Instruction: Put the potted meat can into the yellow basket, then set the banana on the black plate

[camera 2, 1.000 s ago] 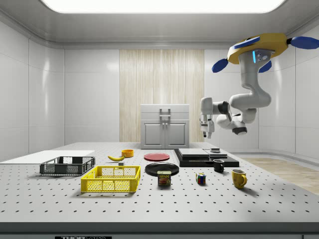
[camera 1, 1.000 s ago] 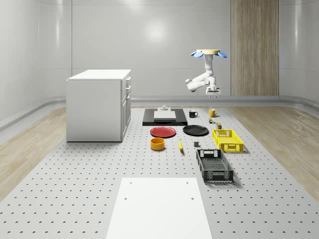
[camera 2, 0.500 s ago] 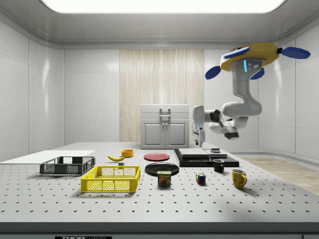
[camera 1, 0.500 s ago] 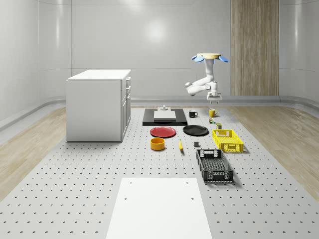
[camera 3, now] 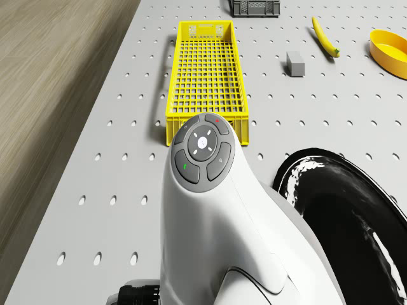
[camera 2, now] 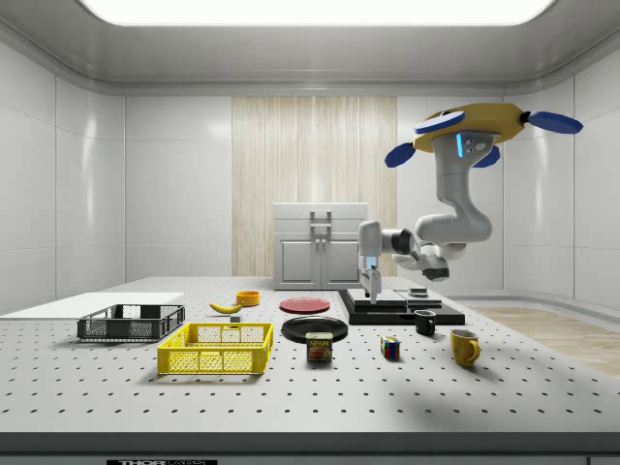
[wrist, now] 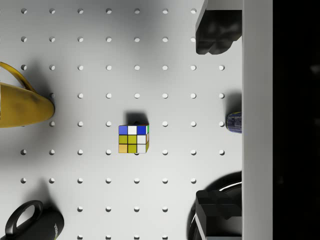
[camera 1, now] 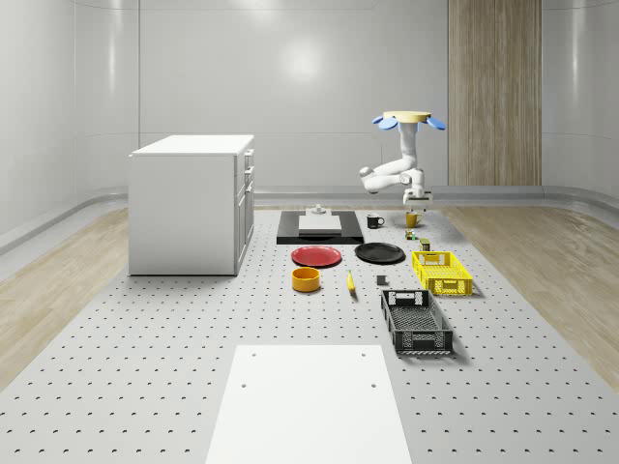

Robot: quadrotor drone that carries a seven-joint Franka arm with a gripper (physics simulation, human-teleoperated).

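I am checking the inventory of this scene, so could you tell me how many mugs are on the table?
2. The black mug stands beside the black platform. The yellow mug stands nearer the side-view camera, to the right of the Rubik's cube. None seems hidden.

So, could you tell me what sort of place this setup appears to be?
Probably a simulated robotics test room: a perforated table spread with props such as a yellow basket, black plate and banana, bare panelled walls, and a drone hovering above the table's mug end.
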